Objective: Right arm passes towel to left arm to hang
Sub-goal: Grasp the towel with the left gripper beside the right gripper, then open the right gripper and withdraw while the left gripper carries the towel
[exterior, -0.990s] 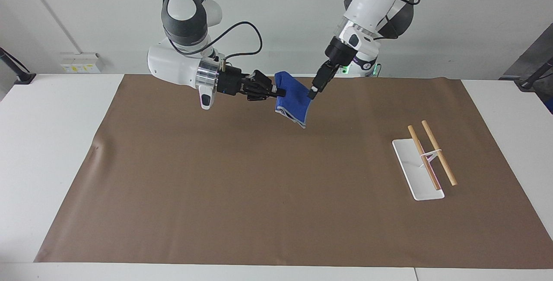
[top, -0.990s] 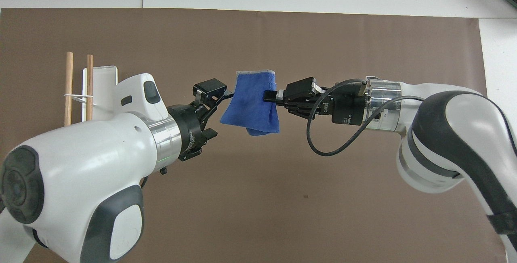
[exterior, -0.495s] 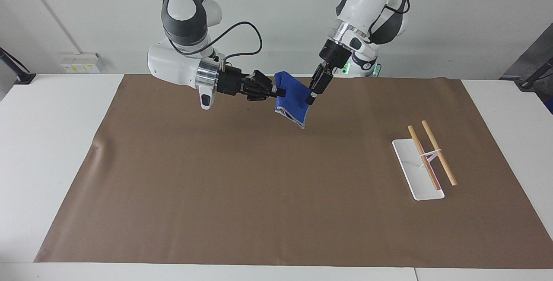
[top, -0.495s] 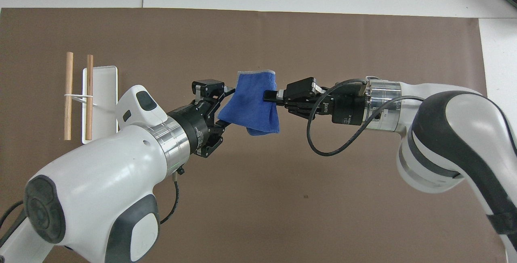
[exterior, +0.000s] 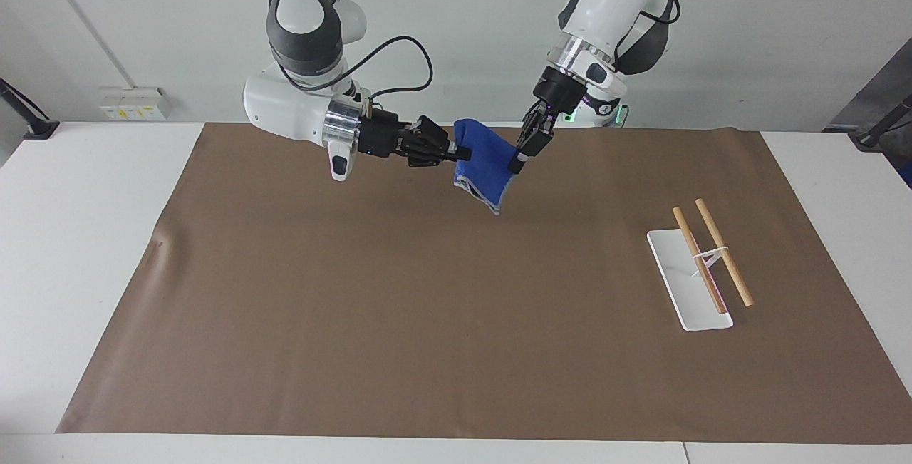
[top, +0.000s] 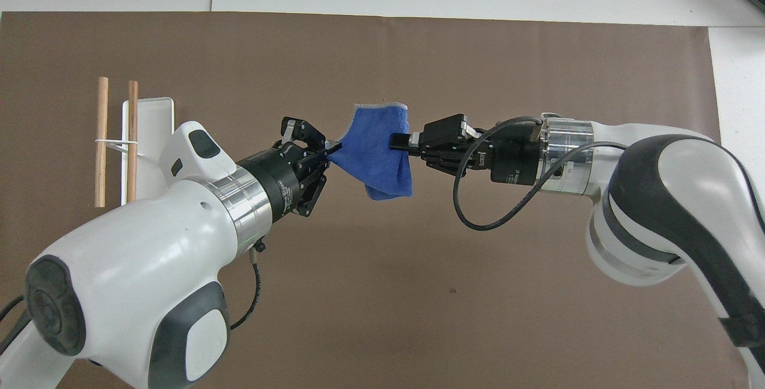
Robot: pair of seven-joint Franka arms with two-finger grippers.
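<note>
- The blue towel (exterior: 484, 165) hangs in the air between the two grippers, above the brown mat (exterior: 399, 321) at the robots' end of the desk (exterior: 78, 236), touching nothing below it.
- The right gripper (exterior: 462, 152) reaches in level from the right arm's end, its fingers clamped on one upper edge of the towel.
- The left gripper (exterior: 516, 162) slants down onto the other upper corner; in the overhead view its fingers (top: 330, 149) sit together on a pulled-out point of cloth, so I judge both grippers grip it now.
- The towel's top edge runs roughly along the line between the two grippers, and the rest droops below and toward the viewer of the facing view.
- What the coming move turns on: the rack (exterior: 702, 264), two wooden rods over a white base, stands well apart toward the left arm's end of the desk, so the left arm is the nearer one.
- Once the right fingers let go, I expect the cloth to swing beneath the left gripper.
- The mat between towel and rack is bare, leaving open room to carry it across.
</note>
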